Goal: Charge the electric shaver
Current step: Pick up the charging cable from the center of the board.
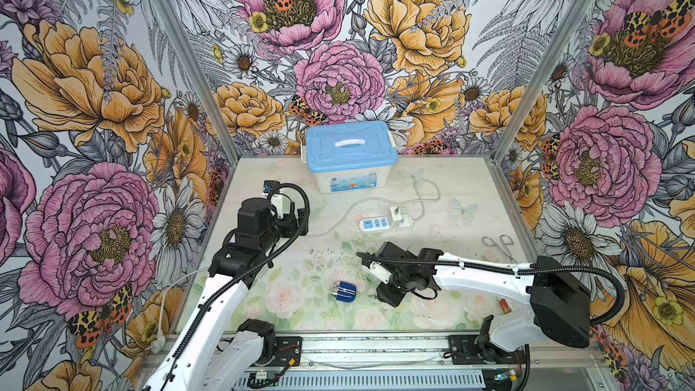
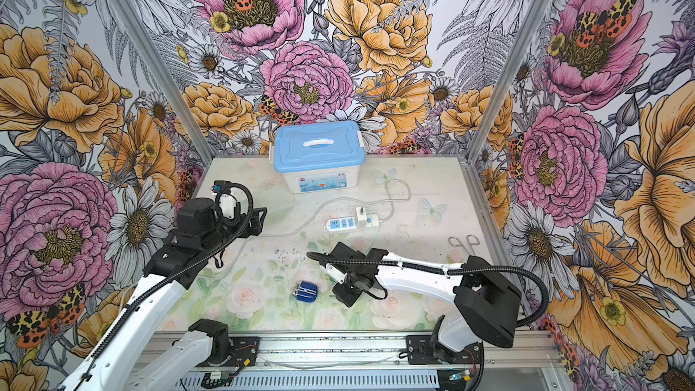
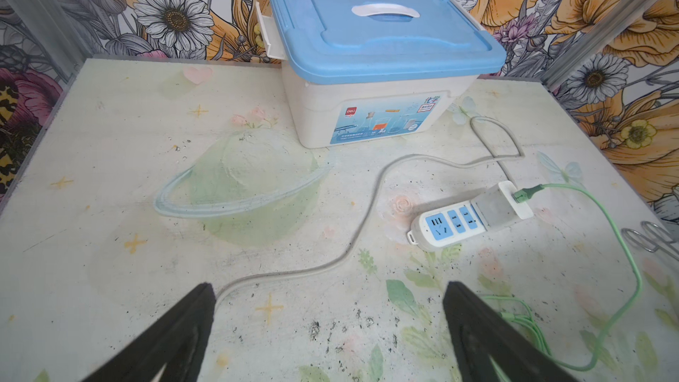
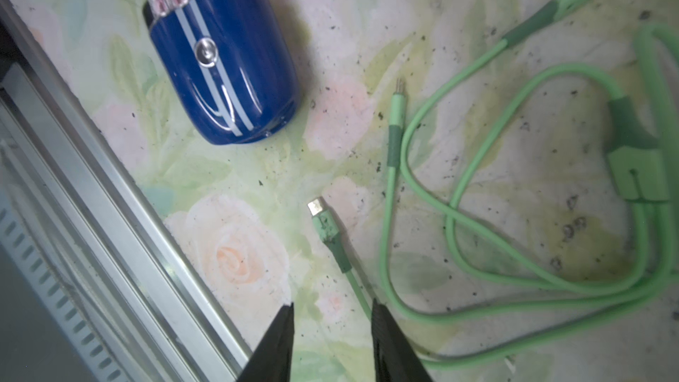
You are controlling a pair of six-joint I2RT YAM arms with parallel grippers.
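The electric shaver (image 1: 344, 292) lies on its side on the table (image 1: 451, 189), well to the near side of the power strip (image 1: 380, 223). It has a glossy dark-blue body with pale stripes and silver heads at one end, and nothing touches it.

Also on the near side of the strip, the right fingers (image 4: 279, 339) point down at the table and stand partly apart, clamping nothing. A thin branch of the green cable (image 4: 514, 303) runs into the gap close along one finger; I cannot tell whether it touches. That branch's small plug (image 4: 323, 220) lies free on the table ahead of the tips, and two more plug ends lie loose nearby.

The cable's other end sits in the white charger block (image 3: 503, 203), which is plugged into one end of the strip.

Level with the strip and off to its left, the left fingers (image 3: 176, 332) are spread wide with nothing between them, above the strip's white cord (image 3: 367, 214). To the strip's right lie metal scissors (image 1: 500, 244).

Beyond the strip, by the back wall, stands a white storage box (image 1: 351, 152) with its blue lid on.
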